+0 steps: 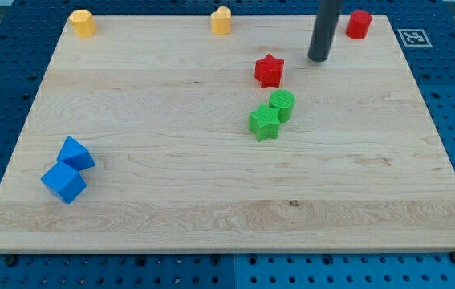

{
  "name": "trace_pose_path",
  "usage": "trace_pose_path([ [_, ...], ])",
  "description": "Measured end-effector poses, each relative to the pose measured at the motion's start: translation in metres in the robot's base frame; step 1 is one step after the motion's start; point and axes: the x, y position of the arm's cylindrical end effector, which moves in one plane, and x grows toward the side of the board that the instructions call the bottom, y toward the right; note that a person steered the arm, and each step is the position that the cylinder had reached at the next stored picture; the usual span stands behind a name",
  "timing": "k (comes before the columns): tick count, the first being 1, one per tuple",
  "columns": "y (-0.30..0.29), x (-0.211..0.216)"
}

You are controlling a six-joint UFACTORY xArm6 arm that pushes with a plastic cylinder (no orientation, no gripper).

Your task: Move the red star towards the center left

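Note:
The red star (269, 71) lies on the wooden board (211, 201), right of centre near the view's top. My tip (318, 59) is the lower end of the dark rod, a short way to the star's right and slightly above it in the view, not touching it.
A green star (264, 123) and a green cylinder (282, 105) touch each other just below the red star. A red cylinder (359, 24) is at the top right. Two yellow blocks (82, 22) (221, 20) sit along the top edge. Two blue blocks (75, 153) (63, 182) sit at the lower left.

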Motion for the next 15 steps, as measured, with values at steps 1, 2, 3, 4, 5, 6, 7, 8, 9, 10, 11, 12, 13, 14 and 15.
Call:
trace_pose_path([
  [1, -0.018, 0.023],
  [2, -0.064, 0.028],
  [3, -0.112, 0.028],
  [4, -0.154, 0.028],
  [5, -0.189, 0.028],
  [6, -0.206, 0.030],
  [7, -0.205, 0.048],
  [8, -0.204, 0.065],
  [9, -0.204, 0.077],
  [10, -0.204, 0.098],
  [11, -0.204, 0.105],
  [12, -0.204, 0.112],
  [13, -0.204, 0.114],
  [14, -0.204, 0.114],
  [15, -0.206, 0.114],
])
